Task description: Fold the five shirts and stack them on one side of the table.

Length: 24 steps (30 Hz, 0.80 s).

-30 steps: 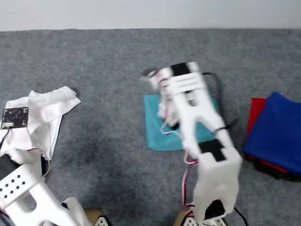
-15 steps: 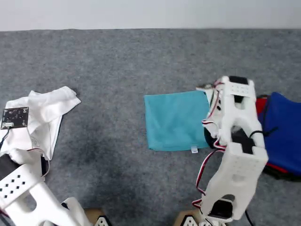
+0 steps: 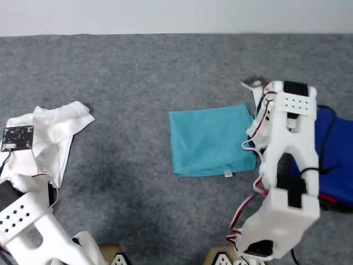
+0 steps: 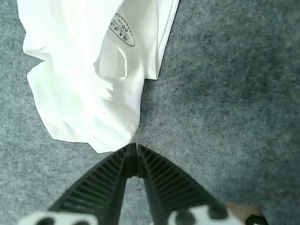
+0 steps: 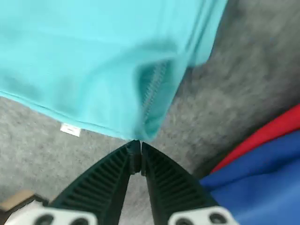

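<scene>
A folded teal shirt (image 3: 209,141) lies flat mid-table, its small tag (image 3: 228,174) on the near edge. My right arm (image 3: 287,138) stands over its right edge, between it and a blue shirt (image 3: 331,149) stacked on a red one (image 3: 331,196). My right gripper (image 5: 136,149) is shut, tips at the corner of the teal shirt (image 5: 93,56); whether fabric is pinched is unclear. A crumpled white shirt (image 3: 52,132) lies at the left. My left gripper (image 4: 136,152) is shut, tips just off a corner of the white shirt (image 4: 89,79).
Grey carpet-like tabletop (image 3: 127,83) stretches open behind and between the shirts. My left arm (image 3: 25,221) fills the near left corner, with a small circuit board (image 3: 17,138) over the white shirt. The blue and red stack sits at the right edge.
My right arm has swung from above the teal shirt to its right side, uncovering it. The teal shirt's tag has stayed put. The left arm and white shirt are unchanged.
</scene>
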Available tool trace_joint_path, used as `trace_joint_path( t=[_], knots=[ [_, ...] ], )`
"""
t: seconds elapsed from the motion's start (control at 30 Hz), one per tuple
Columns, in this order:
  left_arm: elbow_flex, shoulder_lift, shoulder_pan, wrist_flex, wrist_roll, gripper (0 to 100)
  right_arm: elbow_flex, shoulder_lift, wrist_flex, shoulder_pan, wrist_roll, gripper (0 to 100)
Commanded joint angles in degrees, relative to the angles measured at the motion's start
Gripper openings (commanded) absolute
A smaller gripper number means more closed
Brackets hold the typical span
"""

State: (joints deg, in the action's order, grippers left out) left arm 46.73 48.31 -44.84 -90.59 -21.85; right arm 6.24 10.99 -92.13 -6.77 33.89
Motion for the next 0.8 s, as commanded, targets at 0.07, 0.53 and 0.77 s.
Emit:
trace_joint_path(
  t=[0.07,0.53,0.77],
  knots=[
    [-0.8,0.9,0.0,-0.4,0.4,0,1.2,-5.2,9.9,2.2,-6.2,1.2],
    [-0.7,0.9,0.0,-0.4,0.6,0,5.1,10.2,15.6,5.7,-24.2,27.8],
    [-0.5,0.9,0.0,-0.4,0.7,0,11.6,21.1,15.6,8.6,-24.3,27.8]
  ],
)
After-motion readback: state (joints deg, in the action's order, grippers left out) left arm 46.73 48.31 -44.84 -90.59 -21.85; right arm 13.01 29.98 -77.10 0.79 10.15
